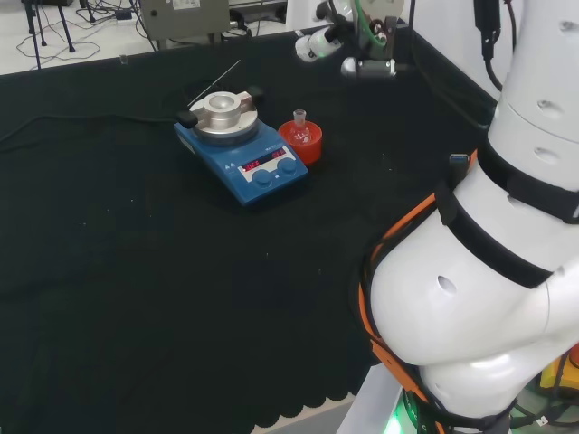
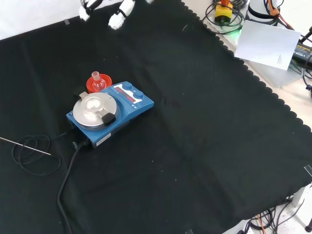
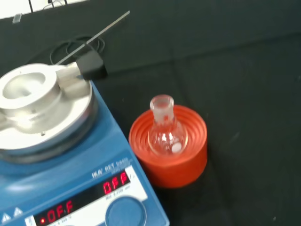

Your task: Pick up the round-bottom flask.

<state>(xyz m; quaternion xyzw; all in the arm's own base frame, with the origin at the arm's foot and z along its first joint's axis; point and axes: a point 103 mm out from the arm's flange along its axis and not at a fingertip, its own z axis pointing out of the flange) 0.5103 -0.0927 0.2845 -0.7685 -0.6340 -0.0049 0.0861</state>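
My robot hand (image 1: 336,41) hangs above the far edge of the worktop (image 1: 136,271) in the head view, well apart from everything on the cloth; in the front view its white fingertips (image 2: 117,19) show at the top, fingers relaxed and spread, grasping nothing.

One round-bottom flask (image 3: 167,132) of clear glass stands upright, neck up, seated in one red ribbed stand (image 3: 170,150). I cannot tell whether anything is inside it.

The stand sits just beside one blue hotplate stirrer (image 1: 242,154), at its right in the head view and behind it in the front view. The stirrer carries one round metal block (image 3: 33,110) on its top plate, two blue knobs and two red-lit displays on its front panel. One thin metal rod (image 3: 96,35) lies on the cloth beside the stirrer. One black cable (image 2: 66,180) runs from the stirrer across the cloth, with a loose coil of thin wire (image 2: 31,156) near it in the front view.
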